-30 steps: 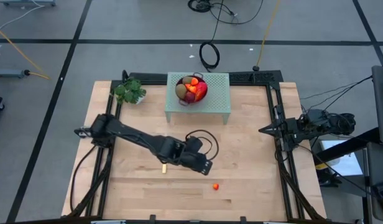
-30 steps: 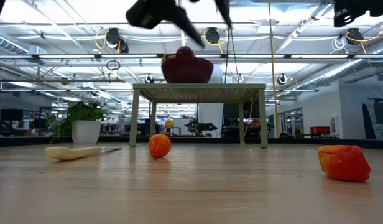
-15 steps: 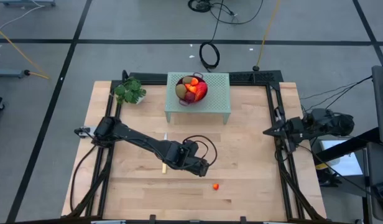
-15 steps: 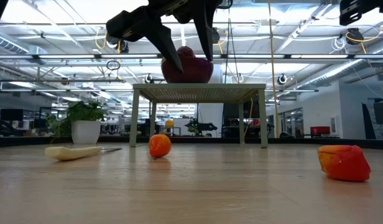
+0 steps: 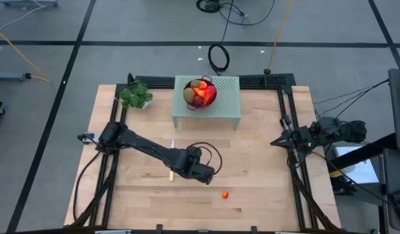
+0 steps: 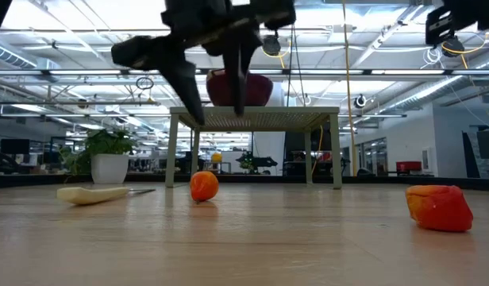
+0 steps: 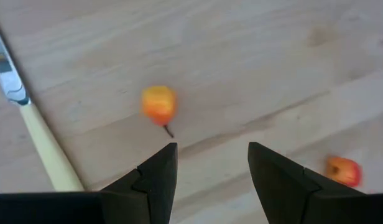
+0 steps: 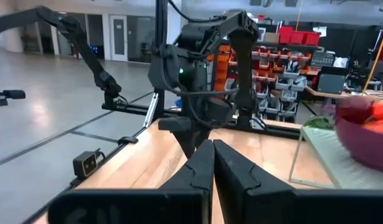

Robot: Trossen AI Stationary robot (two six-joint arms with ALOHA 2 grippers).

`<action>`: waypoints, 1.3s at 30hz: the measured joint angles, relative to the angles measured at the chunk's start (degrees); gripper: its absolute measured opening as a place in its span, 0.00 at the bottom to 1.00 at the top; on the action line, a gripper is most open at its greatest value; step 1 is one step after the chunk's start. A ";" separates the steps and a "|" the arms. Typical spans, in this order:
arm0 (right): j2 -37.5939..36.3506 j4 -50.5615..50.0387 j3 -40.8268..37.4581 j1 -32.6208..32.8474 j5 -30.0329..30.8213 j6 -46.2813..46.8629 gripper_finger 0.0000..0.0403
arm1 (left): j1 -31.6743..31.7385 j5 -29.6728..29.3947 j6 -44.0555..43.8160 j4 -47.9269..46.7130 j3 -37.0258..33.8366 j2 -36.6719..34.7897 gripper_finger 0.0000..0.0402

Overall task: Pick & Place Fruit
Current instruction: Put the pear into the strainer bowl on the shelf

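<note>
From above, the left gripper (image 5: 211, 175) hung over the middle of the wooden surface (image 5: 265, 169), its jaws partly open and empty, near a tiny orange-red fruit (image 5: 225, 194), while the bowl (image 5: 200, 94) of fruit sat on the small green stand (image 5: 226, 104). The left wrist view showed a small orange fruit (image 7: 158, 104) just ahead of the parted fingers (image 7: 157, 177), a knife (image 7: 36, 134) beside it. The right gripper (image 5: 275, 140) waited at the right edge, jaws closed and empty.

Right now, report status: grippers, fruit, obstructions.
Left gripper open, empty, above small orange fruit on table. Right gripper shut, parked at right edge. Knife lies beside fruit, apart. Bowl already holds fruit.
</note>
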 joint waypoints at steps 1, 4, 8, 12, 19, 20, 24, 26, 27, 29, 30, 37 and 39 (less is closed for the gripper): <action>0.02 1.51 -1.44 0.00 0.00 0.02 0.01 | 0.00 0.16 -0.19 0.00 -0.58 0.03 0.49; 0.03 7.87 -5.55 0.00 -0.02 0.02 0.01 | 0.14 -0.09 -0.34 0.24 -2.07 0.01 0.49; 0.02 16.29 -9.86 0.00 0.00 -0.37 0.01 | 0.70 -0.20 -0.34 0.15 -3.97 0.01 0.49; 0.00 18.27 -12.24 0.00 0.12 -0.48 0.01 | 1.46 -0.20 -0.34 0.48 -5.59 0.01 0.49; 0.00 18.07 -13.87 -0.02 0.17 -0.42 0.01 | 2.52 -0.18 -0.17 0.69 -6.96 0.01 0.55; 0.00 18.05 -13.87 -0.02 0.19 -0.44 0.01 | 2.59 -0.18 -0.18 0.70 -7.10 0.01 0.57; 0.00 18.05 -13.87 -0.01 0.18 -0.42 0.01 | 3.04 -0.16 -0.19 0.68 -7.57 0.01 0.65; 0.00 18.07 -13.87 0.00 0.20 -0.46 0.01 | 3.27 0.10 -0.21 0.72 -7.58 0.01 0.68; 0.00 18.08 -13.87 0.00 0.20 -0.48 0.01 | 3.44 0.37 -0.21 0.80 -7.58 0.01 0.69; 0.00 18.07 -13.87 -0.02 0.20 -0.44 0.01 | 3.76 1.32 -0.19 0.94 -7.58 0.01 0.71; 0.00 18.07 -13.87 0.00 0.20 -0.46 0.01 | 3.82 1.33 -0.21 0.92 -7.58 0.01 0.72; 0.02 18.02 -13.87 0.00 0.22 -0.59 0.01 | 4.07 1.83 0.02 3.12 -7.60 1.29 0.73; 0.00 18.09 -13.87 0.00 0.22 -0.61 0.01 | 4.09 2.76 0.03 4.55 -7.60 2.24 0.73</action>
